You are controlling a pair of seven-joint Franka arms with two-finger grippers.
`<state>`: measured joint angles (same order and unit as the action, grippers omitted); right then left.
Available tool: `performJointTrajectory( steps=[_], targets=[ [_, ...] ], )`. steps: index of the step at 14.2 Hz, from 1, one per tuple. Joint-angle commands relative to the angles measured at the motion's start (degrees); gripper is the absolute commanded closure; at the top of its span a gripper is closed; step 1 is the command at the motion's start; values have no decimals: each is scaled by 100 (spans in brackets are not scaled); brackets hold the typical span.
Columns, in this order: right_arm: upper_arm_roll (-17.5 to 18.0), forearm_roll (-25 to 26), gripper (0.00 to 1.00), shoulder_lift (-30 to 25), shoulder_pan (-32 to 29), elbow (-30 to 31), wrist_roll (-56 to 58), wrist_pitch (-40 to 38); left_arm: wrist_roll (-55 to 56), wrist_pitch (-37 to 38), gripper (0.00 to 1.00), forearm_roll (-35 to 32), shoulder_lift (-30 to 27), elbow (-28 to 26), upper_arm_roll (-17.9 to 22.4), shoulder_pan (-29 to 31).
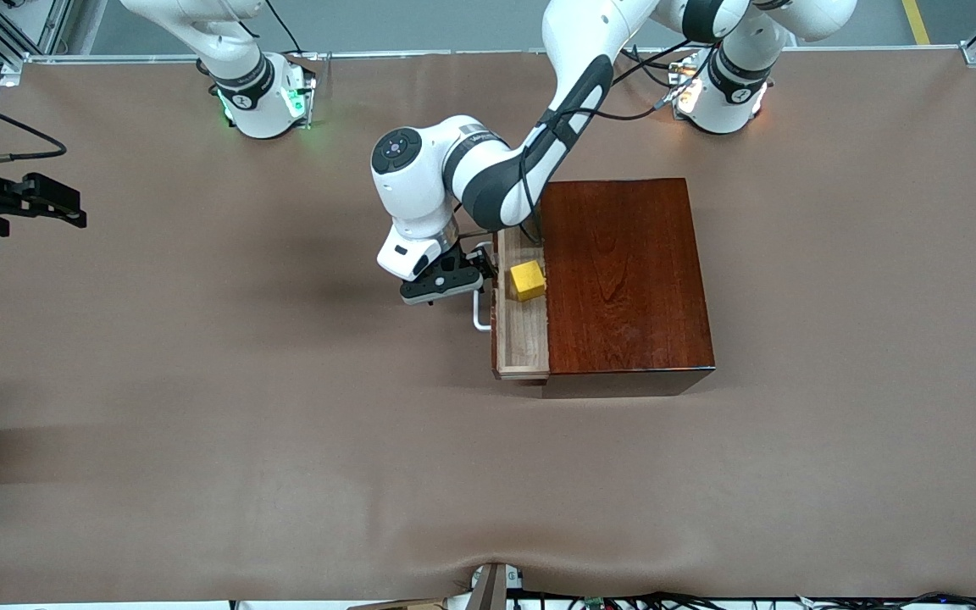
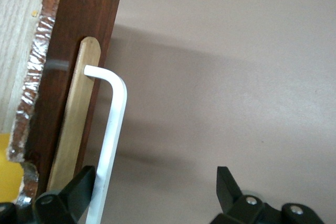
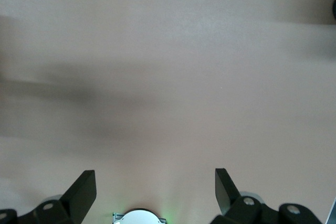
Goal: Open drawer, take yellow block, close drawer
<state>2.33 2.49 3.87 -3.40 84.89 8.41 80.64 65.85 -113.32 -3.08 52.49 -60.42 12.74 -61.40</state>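
The dark reddish-brown box [image 1: 623, 271] sits mid-table. Its pale drawer [image 1: 522, 339] is pulled out a little toward the right arm's end. The yellow block [image 1: 528, 280] lies in the exposed part of the drawer; a corner of it shows in the left wrist view [image 2: 9, 166]. My left gripper [image 1: 479, 275] is open at the white handle [image 1: 481, 296]. In the left wrist view the handle [image 2: 113, 129] stands between the open fingers [image 2: 84, 182], close against one of them, with my left gripper [image 2: 156, 182] not closed on it. My right gripper [image 1: 73, 212] is open and empty.
The right arm waits at its end of the table, its gripper [image 3: 156, 182] over bare brown tabletop [image 3: 168, 77]. The arm bases [image 1: 263, 93] stand along the table's edge farthest from the front camera. The left arm's forearm hangs over the box's corner.
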Motion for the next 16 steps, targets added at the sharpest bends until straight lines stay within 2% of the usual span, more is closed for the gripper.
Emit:
performJointTrajectory(
  steps=[1,7,16],
  targets=[
    [22,120,0,34,-38,-78,-138,-5,393,-884,0,281,296,197,-342,-56],
    [22,111,0,87,6,-52,-692,-40,534,-1051,0,281,288,206,-404,-91],
    [22,111,0,166,-21,-52,-666,-66,569,-1078,0,290,235,276,-509,-100]
  ],
)
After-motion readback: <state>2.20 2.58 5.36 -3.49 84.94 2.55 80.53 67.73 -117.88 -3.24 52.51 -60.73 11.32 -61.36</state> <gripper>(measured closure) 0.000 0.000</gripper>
